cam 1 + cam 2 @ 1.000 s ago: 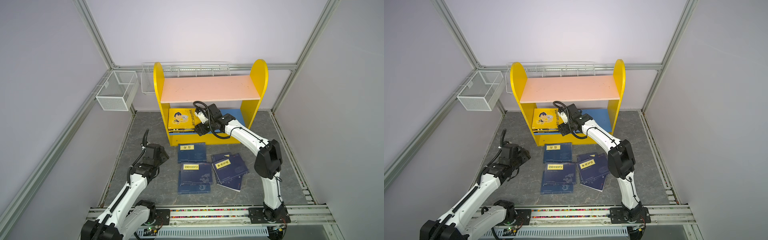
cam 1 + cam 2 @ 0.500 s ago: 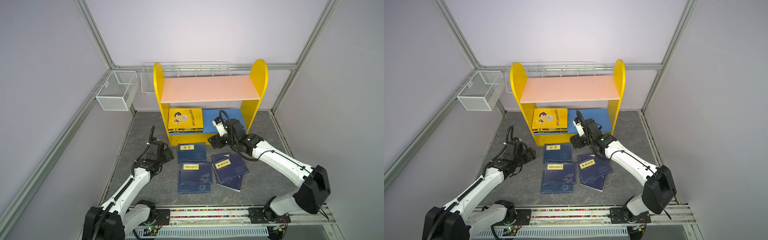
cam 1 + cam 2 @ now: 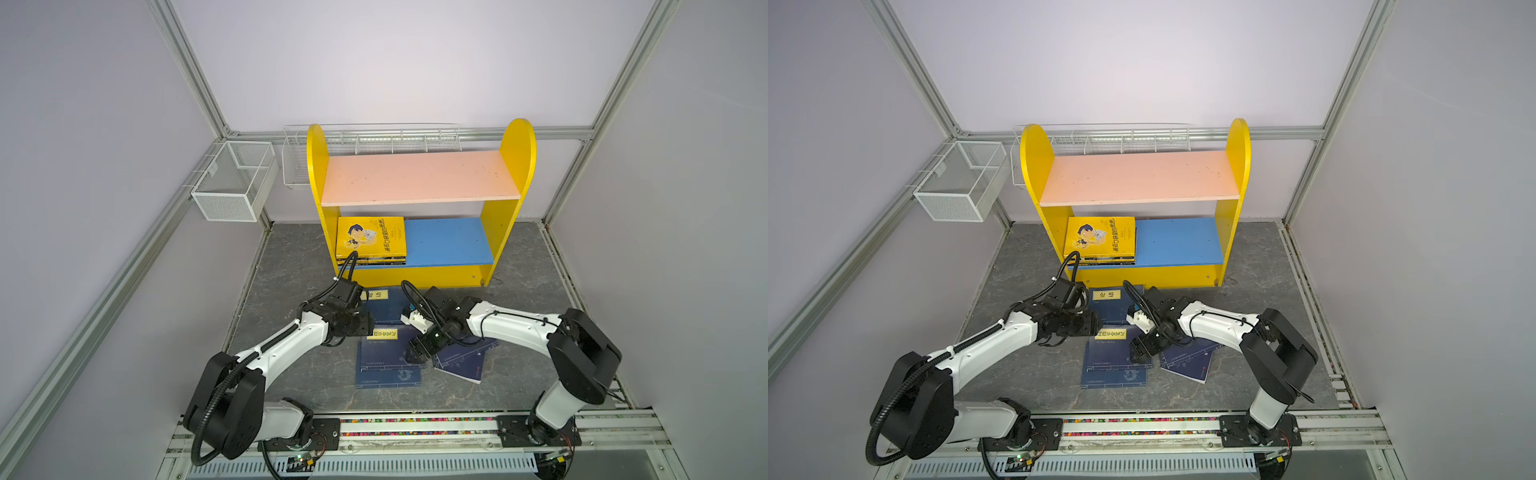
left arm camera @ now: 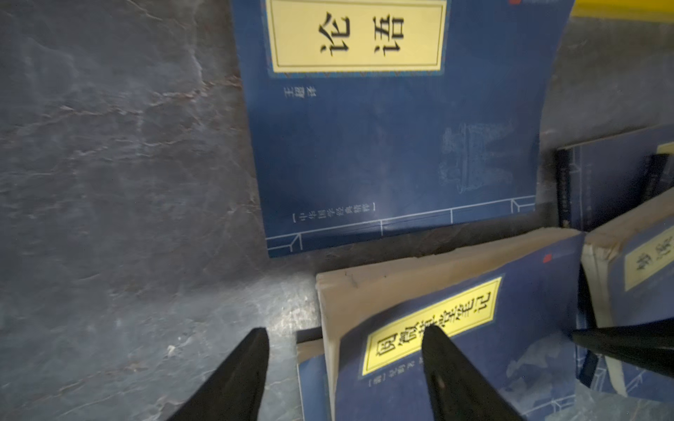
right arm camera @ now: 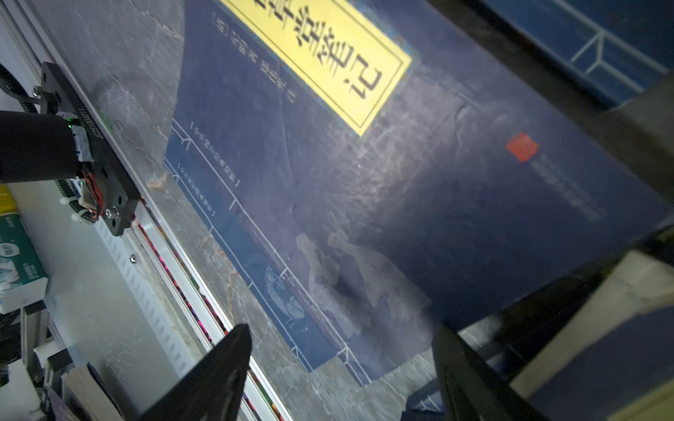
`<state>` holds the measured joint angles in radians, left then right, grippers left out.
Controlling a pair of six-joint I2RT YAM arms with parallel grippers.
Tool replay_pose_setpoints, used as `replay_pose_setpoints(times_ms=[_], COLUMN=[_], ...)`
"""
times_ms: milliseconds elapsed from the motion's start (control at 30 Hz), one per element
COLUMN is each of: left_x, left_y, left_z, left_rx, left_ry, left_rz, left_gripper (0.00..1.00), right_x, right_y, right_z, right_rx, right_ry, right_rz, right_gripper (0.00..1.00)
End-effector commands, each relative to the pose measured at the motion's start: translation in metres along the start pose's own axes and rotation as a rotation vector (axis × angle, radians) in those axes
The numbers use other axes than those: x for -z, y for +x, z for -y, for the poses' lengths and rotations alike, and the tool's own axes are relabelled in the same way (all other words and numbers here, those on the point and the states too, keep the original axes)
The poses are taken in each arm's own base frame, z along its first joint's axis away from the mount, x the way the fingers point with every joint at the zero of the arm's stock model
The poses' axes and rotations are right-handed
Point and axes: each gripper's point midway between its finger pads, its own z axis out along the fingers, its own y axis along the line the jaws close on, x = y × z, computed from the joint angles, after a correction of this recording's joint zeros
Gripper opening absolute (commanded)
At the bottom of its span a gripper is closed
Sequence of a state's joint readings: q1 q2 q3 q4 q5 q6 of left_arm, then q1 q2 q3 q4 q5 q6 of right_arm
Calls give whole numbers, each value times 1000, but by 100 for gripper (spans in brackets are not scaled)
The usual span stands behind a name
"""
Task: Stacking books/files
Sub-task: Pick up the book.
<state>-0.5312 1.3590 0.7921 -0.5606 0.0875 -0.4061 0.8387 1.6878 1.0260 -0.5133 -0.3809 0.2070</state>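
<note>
When you look in a top view, the left fingers (image 3: 368, 328) and right fingers (image 3: 415, 352) sit low over the blue books (image 3: 386, 361) on the desk (image 3: 299, 266), in front of the shelf (image 3: 419, 178). A yellow book (image 3: 370, 237) lies on its low blue board (image 3: 449, 241). In the left wrist view, your fingers are open: one is over a book's yellow label (image 4: 470, 310), one over bare desk, holding nothing. In the right wrist view, the fingers are spread wide over a blue book, gripping nothing.
</note>
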Motion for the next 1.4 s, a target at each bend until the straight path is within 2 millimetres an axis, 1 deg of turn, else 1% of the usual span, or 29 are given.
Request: replay_pose_setpoints(times_ms=[0,133,200,267,333,367,433,533,700,800,867,933,1000,1033,1100,1200,1233,1267,1367], left_x=[-1,-11,-14,-17,-20,-21,-24,-28,-32,-34,-34,-32,-29,-28,-23,-10,-4,3,27], left_y=[7,14,15,15,15,16,17,19,22,24,24,22,19,17,11,-2,-8,-15,-37], left_z=[1,-7,-6,-5,-5,-5,-4,-2,-1,0,1,4,8,10,15,19,20,20,19], left_rx=[-27,-18,-14,-13,-15,-14,-15,-14,-16,-18,-17,-19,-21,-22,-22,-9,7,36,156], left_ry=[-11,-54,-47,-45,-50,-49,-45,-39,-38,-36,-29,-16,0,8,25,47,62,88,233], left_rz=[-60,-107,-121,-129,-141,-147,-158,-172,-200,-212,-214,-207,-199,-194,-176,-141,-122,-100,-28], left_gripper=[66,65,63,61,57,53,49,40,28,25,24,24,24,24,24,24,28,34,46], right_x=[-2,-7,-9,-13,-17,-19,-20,-15,8,22,30,36,42,44,49,58,61,65,86], right_y=[5,4,3,4,7,7,4,-10,-47,-65,-73,-79,-84,-86,-90,-91,-91,-90,-89], right_z=[2,13,24,31,34,34,33,27,5,-6,-11,-15,-15,-15,-12,-7,-6,-4,1], right_rx=[-68,-128,-142,-152,-166,-170,-166,-142,-70,-43,-31,-26,-29,-27,-22,-24,-25,-26,-24], right_ry=[-53,-86,-46,-18,-12,-15,-21,-34,-86,-118,-127,-132,-124,-119,-96,-87,-92,-104,-136], right_rz=[-46,-70,-80,-94,-110,-113,-103,-56,62,110,135,159,178,187,218,253,262,271,324], right_gripper=[80,77,78,79,80,80,79,78,73,70,67,62,53,47,31,16,14,12,8])
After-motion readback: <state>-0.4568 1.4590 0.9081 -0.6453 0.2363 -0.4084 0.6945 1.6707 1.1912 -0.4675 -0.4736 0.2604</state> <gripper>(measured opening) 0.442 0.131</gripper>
